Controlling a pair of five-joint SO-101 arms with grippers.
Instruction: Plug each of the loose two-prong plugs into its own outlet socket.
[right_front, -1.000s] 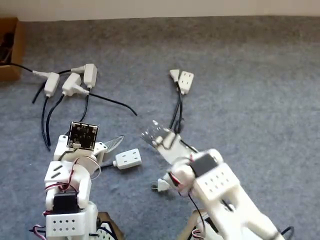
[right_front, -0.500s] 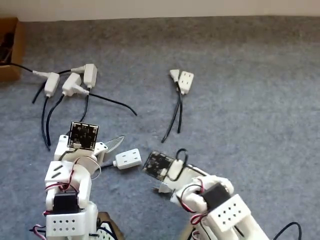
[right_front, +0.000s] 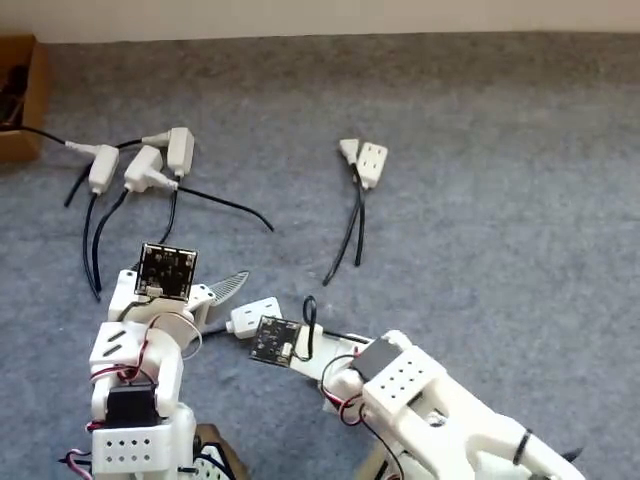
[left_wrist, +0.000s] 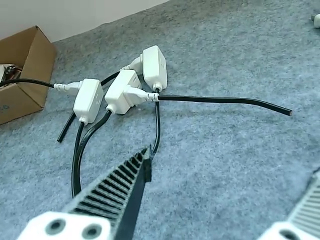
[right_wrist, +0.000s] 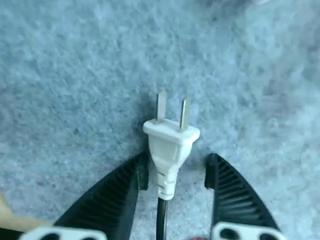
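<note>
Right gripper (right_wrist: 176, 161) set low over the grey carpet (right_wrist: 75, 75), jaws spread to either side of a white two-prong plug (right_wrist: 170, 145). The plug lies flat with its prongs pointing away from the wrist, and its black cord (right_wrist: 161, 220) runs back between the fingers (right_wrist: 115, 200). One finger sits just beside or touching the plug body and the other stands apart with a visible gap, so the plug is bracketed but, by judgement, not yet pinched. This straddling pose appears meant to line the jaws up with the plug's flat sides, so that closing them would leave the prongs free and facing forward for insertion. In the high view the right arm's wrist hangs over that spot. A loose white outlet socket (right_front: 255, 317) lies on the carpet just beside it, between the two arms, and is the likely target. Left gripper (left_wrist: 232, 162) wide open and holding nothing, raised above the carpet and facing a cluster of white adapters (left_wrist: 122, 90) with black cords. The cluster lies well apart from it, near a cardboard box (left_wrist: 25, 75); these appear to be already mated. A further plug-and-socket pair (right_front: 365, 160) lies side by side farther up the carpet, with neither gripper near it
</note>
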